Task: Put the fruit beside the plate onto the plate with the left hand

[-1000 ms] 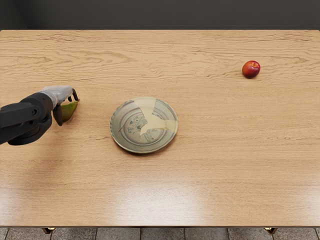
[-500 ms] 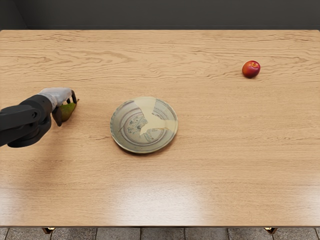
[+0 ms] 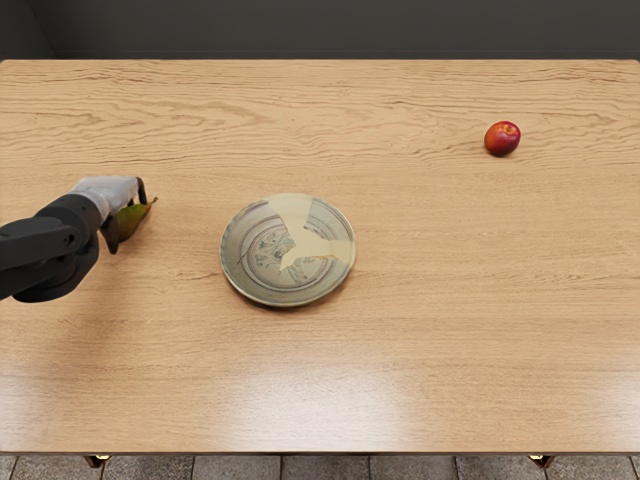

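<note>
**Status of task.** We judged the work to be at an early stage. The plate (image 3: 288, 250) carried no fruit. The grasp looked made, but the carry across to the plate and the release both remained to be done.

**Item 1: left hand (image 3: 112, 198).** It came in from the left edge, low over the desk (image 3: 400, 350). Its fingers (image 3: 142, 190) were curled down around the green fruit (image 3: 133, 217), closed on it and holding nothing else. We could not tell whether the fruit had left the desk surface.

**Item 2: green fruit.** We found it inside the hand's grip, just under the palm. Part of it showed on the side of the hand facing the plate. We took this to be the task's fruit, since it lay nearer the plate than the other one did.

**Item 3: plate.** It sat flat on the desk, apart from the hand on its plate-facing side, with bare wood between them. It touched neither the hand nor the fruit.

**Item 4: red fruit (image 3: 502, 137).** It lay well beyond the plate, farthest from the hand and toward the back of the desk. We judged it no part of this job.

**Right arm.** None was seen.
</note>
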Action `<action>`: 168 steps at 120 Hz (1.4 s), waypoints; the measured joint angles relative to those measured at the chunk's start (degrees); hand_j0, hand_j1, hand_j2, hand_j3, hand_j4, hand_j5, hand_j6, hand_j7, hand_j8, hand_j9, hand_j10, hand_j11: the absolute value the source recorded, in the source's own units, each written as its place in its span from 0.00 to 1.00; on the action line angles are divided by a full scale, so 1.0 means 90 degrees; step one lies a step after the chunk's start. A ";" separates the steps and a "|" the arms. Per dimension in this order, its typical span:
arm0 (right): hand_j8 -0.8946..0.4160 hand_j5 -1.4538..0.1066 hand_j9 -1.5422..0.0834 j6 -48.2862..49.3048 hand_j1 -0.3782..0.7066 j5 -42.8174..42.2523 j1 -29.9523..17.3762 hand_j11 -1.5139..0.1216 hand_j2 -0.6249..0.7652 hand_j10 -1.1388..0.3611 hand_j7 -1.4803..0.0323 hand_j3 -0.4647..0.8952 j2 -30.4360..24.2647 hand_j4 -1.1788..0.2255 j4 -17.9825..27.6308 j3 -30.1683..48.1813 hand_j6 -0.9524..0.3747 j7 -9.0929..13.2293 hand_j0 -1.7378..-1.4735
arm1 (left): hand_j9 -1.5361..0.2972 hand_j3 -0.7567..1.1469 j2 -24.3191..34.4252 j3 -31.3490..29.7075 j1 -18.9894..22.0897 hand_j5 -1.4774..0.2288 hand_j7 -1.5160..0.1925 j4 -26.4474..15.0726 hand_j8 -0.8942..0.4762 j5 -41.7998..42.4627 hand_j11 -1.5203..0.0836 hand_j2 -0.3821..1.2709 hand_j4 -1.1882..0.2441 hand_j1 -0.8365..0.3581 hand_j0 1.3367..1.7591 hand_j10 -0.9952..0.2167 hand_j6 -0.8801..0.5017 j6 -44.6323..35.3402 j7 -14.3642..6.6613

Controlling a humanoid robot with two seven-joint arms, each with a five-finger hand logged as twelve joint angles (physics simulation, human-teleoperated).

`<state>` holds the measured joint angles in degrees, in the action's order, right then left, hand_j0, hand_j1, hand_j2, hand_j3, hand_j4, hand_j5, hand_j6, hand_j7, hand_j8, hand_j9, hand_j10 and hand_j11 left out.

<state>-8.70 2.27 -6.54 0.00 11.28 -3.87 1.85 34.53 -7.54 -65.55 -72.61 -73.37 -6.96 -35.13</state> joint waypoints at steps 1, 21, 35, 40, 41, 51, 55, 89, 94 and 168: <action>0.66 0.91 0.93 0.0000 0.06 0.0000 0.0000 0.90 0.45 0.74 0.95 0.34 0.0000 0.82 0.0001 0.0000 0.70 0.0000 0.30 | 0.34 0.40 0.0001 -0.0008 0.0002 0.33 0.35 0.0001 0.34 -0.0003 0.39 0.49 0.69 0.47 0.73 0.31 0.46 -0.0013 0.0000; 0.66 0.91 0.93 0.0000 0.06 0.0000 -0.0001 0.90 0.45 0.74 0.95 0.34 0.0000 0.82 0.0001 0.0000 0.70 0.0000 0.30 | 0.35 0.40 -0.0010 -0.0087 -0.0005 0.33 0.36 0.0046 0.32 -0.0021 0.39 0.42 0.67 0.51 0.74 0.30 0.43 -0.0103 0.0007; 0.66 0.91 0.93 0.0000 0.06 0.0000 -0.0004 0.90 0.45 0.74 0.95 0.34 0.0000 0.82 0.0000 0.0000 0.70 0.0000 0.30 | 0.35 0.40 -0.0010 -0.0104 -0.0025 0.32 0.36 0.0102 0.28 -0.0029 0.39 0.46 0.67 0.50 0.74 0.30 0.40 -0.0083 0.0006; 0.66 0.91 0.93 0.0000 0.06 0.0000 -0.0004 0.90 0.45 0.74 0.95 0.34 0.0000 0.82 -0.0001 0.0000 0.70 0.0000 0.30 | 0.35 0.40 -0.0015 -0.0112 -0.0045 0.32 0.36 0.0115 0.28 0.0008 0.39 0.44 0.67 0.50 0.74 0.30 0.40 -0.0064 0.0006; 0.66 0.91 0.93 0.0000 0.06 0.0000 -0.0004 0.90 0.45 0.74 0.95 0.34 0.0000 0.82 -0.0001 0.0001 0.70 0.0000 0.30 | 0.35 0.40 -0.0017 -0.0113 -0.0048 0.32 0.36 0.0117 0.28 0.0015 0.39 0.43 0.67 0.51 0.74 0.30 0.40 -0.0062 0.0006; 0.66 0.91 0.93 0.0000 0.06 0.0001 -0.0005 0.90 0.45 0.74 0.95 0.34 0.0000 0.82 -0.0002 0.0001 0.70 0.0000 0.30 | 0.35 0.40 -0.0020 -0.0122 -0.0081 0.33 0.36 0.0120 0.26 0.0083 0.39 0.39 0.66 0.53 0.74 0.29 0.39 -0.0025 0.0011; 0.66 0.91 0.93 0.0000 0.06 0.0000 -0.0005 0.90 0.45 0.74 0.95 0.34 0.0000 0.82 -0.0002 0.0002 0.70 0.0000 0.30 | 0.35 0.40 -0.0020 -0.0120 -0.0088 0.34 0.37 0.0115 0.26 0.0091 0.39 0.39 0.66 0.53 0.74 0.29 0.38 0.0000 0.0014; 0.66 0.91 0.93 -0.0001 0.06 -0.0001 -0.0005 0.90 0.45 0.74 0.95 0.34 0.0000 0.82 -0.0002 0.0004 0.70 0.0000 0.30 | 0.35 0.40 0.0108 -0.0088 -0.0392 0.33 0.37 -0.0028 0.29 0.0616 0.39 0.42 0.68 0.47 0.75 0.28 0.41 0.0267 0.0015; 0.66 0.91 0.93 -0.0001 0.06 -0.0001 -0.0008 0.90 0.45 0.74 0.95 0.34 0.0000 0.82 -0.0001 0.0004 0.70 0.0000 0.30 | 0.35 0.40 0.0169 -0.0072 -0.0440 0.33 0.37 -0.0046 0.30 0.0708 0.39 0.40 0.68 0.48 0.75 0.28 0.41 0.0336 0.0016; 0.66 0.91 0.93 -0.0009 0.06 -0.0001 -0.0016 0.90 0.45 0.74 0.95 0.34 0.0000 0.82 -0.0003 0.0009 0.70 0.0000 0.30 | 0.35 0.40 0.0161 0.0748 -0.1222 0.33 0.36 -0.0288 0.29 0.1805 0.39 0.44 0.55 0.45 0.76 0.27 0.38 0.1430 0.0015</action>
<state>-8.78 2.26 -6.69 0.00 11.25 -3.78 1.85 35.98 -0.81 -76.55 -75.20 -57.12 5.91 -35.00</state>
